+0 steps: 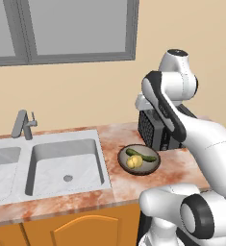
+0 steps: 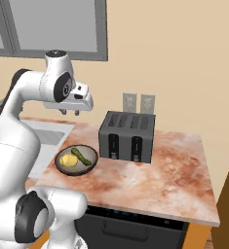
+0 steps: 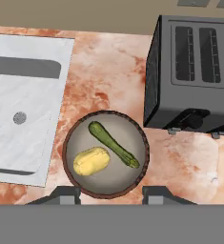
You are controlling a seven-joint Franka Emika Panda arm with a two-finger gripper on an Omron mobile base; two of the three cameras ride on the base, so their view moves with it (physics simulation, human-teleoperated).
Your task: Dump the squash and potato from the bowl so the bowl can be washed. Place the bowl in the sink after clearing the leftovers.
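The dark brown bowl stands on the marble counter between the sink and a toaster. Inside it lie the dark green squash and the yellow potato, side by side. My gripper hangs well above the bowl, pointing straight down. Its fingers are open and hold nothing.
A dark grey toaster stands just right of the bowl, close to its rim. The faucet rises behind the sink. Bare counter stretches right of the toaster. The counter's front edge runs near the bowl.
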